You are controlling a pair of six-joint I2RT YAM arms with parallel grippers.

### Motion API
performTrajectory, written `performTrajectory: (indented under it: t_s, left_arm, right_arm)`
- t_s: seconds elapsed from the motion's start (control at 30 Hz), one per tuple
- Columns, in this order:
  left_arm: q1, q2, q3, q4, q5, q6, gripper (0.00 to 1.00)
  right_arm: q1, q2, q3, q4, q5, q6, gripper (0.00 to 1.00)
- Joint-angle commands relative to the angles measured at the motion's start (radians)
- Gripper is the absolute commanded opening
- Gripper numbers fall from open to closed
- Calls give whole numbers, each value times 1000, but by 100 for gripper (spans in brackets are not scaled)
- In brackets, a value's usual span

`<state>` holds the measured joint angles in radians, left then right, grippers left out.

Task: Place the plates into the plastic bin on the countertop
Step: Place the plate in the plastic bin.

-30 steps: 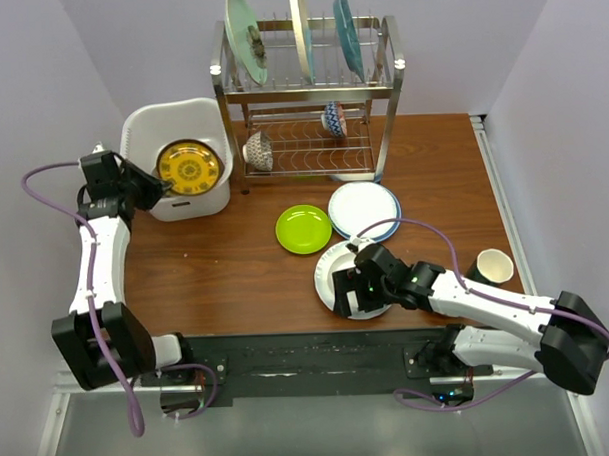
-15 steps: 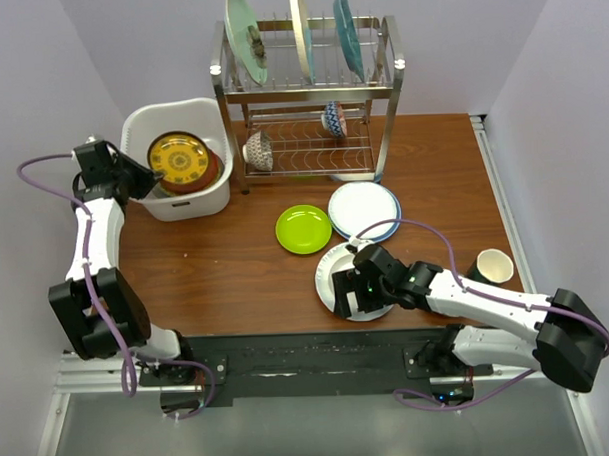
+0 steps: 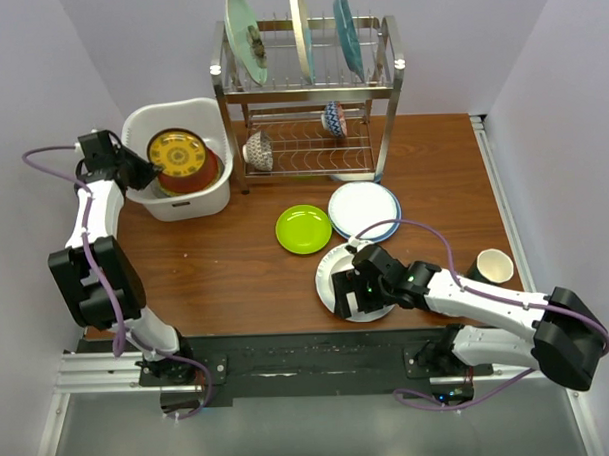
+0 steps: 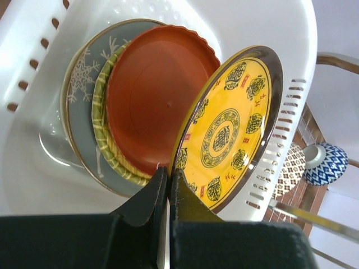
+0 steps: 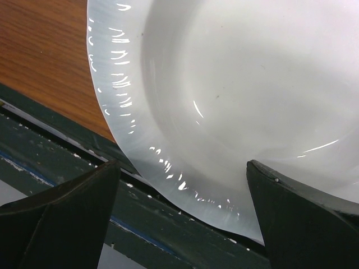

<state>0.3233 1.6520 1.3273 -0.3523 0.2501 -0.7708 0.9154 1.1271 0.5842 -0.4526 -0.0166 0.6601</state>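
On your left, the left gripper (image 4: 168, 178) has its fingers pinched tight on the rim of the round yellow plate with dark medallions (image 4: 227, 134). It holds the plate tilted in the white perforated plastic bin (image 4: 280, 39), likely to lay it onto the orange-red plate (image 4: 151, 101) stacked there. To the right, your right gripper (image 5: 182, 166) is spread wide and empty, straddling the near rim of the glossy white plate (image 5: 252, 95) on the reddish-brown wood countertop (image 5: 39, 50), apparently lined up to pinch it.

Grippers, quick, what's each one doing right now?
Left gripper: closed on the yellow plate.
Right gripper: open, straddling the white plate edge.
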Motion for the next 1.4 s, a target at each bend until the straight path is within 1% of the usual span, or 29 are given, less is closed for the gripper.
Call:
performTrajectory:
  t_s: [0.0,0.13,0.37,0.77,0.87,0.9,0.93,0.97,1.03,1.07,1.17,1.23,1.37]
  left_arm:
    - [10,48,75,49,-3,-10,0]
    - [8,86,82,62,-2,-24,0]
    - [8,172,130,41,15,-1,0]
    - [10,224,125,46,44,5,0]
    - [8,224,122,49,64,21,14]
    - [10,223,118,47,67,30,27]
    - [8,212,113,53,67,33,33]
    - [10,207,101,53,67,34,44]
    - [10,177,82,84,77,44,55]
    - [10,163,60,91,69,42,65]
    - [10,114,38,114,72,45,75]
    - [8,79,38,124,86,51,77]
    - [7,-6,29,150,127,62,84]
  right_arm:
    - [0,11,-1,-29,12,-5,99]
    - [0,16,0,-29,14,-7,99]
    - [0,22,-1,-28,15,-8,99]
    - [2,28,2,-26,14,-11,99]
    - [0,30,3,-24,14,-13,99]
    - [0,30,6,-27,12,-13,99]
    - [2,30,6,-26,14,-11,99]
    - [2,30,6,-28,12,-11,99]
    - [0,30,6,-26,14,-11,99]
    - [0,30,5,-26,12,-13,99]
    - [0,31,8,-21,7,-10,99]
    - [0,30,9,-18,6,-11,99]
    - [0,31,11,-18,1,-11,99]
